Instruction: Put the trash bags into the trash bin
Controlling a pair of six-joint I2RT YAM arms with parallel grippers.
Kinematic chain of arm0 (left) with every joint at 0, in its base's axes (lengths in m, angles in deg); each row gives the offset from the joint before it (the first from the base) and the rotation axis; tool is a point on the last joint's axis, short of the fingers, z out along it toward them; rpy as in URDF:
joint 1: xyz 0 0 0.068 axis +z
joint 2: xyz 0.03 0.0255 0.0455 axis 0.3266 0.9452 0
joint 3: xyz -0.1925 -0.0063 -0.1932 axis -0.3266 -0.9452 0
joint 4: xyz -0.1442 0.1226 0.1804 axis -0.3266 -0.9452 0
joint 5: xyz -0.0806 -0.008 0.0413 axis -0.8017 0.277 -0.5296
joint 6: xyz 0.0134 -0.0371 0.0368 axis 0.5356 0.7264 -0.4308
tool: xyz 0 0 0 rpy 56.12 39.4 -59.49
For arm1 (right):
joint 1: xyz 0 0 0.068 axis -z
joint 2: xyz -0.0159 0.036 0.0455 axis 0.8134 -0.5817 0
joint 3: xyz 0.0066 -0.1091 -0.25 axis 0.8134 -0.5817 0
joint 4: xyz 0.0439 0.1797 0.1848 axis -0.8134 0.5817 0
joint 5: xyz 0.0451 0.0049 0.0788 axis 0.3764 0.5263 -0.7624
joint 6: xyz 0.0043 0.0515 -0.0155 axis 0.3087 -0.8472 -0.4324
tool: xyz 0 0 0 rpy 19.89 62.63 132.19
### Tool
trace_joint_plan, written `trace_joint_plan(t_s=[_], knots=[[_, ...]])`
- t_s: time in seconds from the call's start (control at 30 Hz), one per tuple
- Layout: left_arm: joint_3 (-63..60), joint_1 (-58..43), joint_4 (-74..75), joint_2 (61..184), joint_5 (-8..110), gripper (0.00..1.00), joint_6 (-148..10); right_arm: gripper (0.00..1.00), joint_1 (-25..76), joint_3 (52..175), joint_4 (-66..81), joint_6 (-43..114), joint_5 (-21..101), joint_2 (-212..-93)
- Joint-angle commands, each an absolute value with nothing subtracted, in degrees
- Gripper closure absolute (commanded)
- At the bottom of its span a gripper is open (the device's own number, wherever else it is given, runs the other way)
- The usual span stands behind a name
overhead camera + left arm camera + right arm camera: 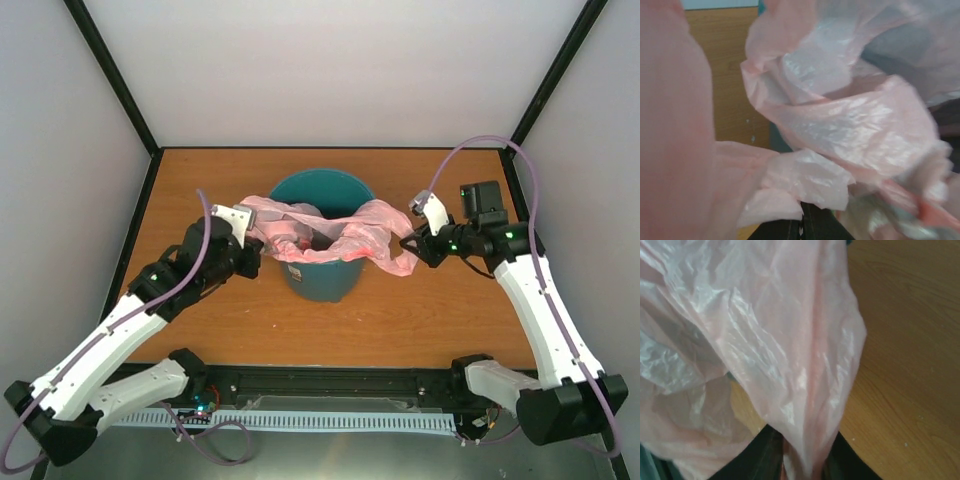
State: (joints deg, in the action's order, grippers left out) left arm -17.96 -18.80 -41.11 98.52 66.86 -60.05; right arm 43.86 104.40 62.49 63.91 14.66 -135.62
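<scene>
The teal-green trash bin (322,275) stands upright mid-table. The thin pink trash bag (345,233) is stretched across the bin's mouth and sags into it. My left gripper (246,243) is shut on the bag's left edge, just left of the rim. My right gripper (408,243) is opening on the bag's right edge, just right of the rim. In the left wrist view crinkled pink plastic (840,120) fills the frame above the closed black jaws. In the right wrist view the bag (790,350) runs down into the slightly open jaws.
The wooden table (450,310) is walled by white panels with black posts. A black rail (330,385) runs along the near edge between the arm bases. A purple cable (480,150) loops above the right arm.
</scene>
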Motion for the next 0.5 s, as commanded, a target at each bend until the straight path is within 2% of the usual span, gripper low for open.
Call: trace_joint_plan(t_s=[0.0, 0.1, 0.2, 0.33, 0.47], knots=[[-17.0, -18.55, -38.35, 93.68, 61.19, 0.99, -59.26, 0.72, 44.06, 108.3, 63.82, 63.61, 16.48, -128.46], [-15.77, -18.55, -38.86, 92.51, 59.38, 0.99, -59.47, 0.57, 44.06, 109.82, 65.42, 64.09, 19.14, -123.6], [-15.8, -18.55, -38.12, 92.44, 56.14, 0.99, -59.63, 0.5, 44.06, 110.02, 67.76, 65.98, 17.9, -120.29], [-15.87, -18.55, -37.77, 93.36, 54.1, 0.99, -58.75, 0.5, 44.06, 107.94, 69.35, 69.66, 16.17, -119.1], [-16.32, -18.51, -35.98, 93.03, 52.8, 0.99, -57.04, 0.55, 44.06, 107.75, 70.65, 74.19, 14.25, -119.03]])
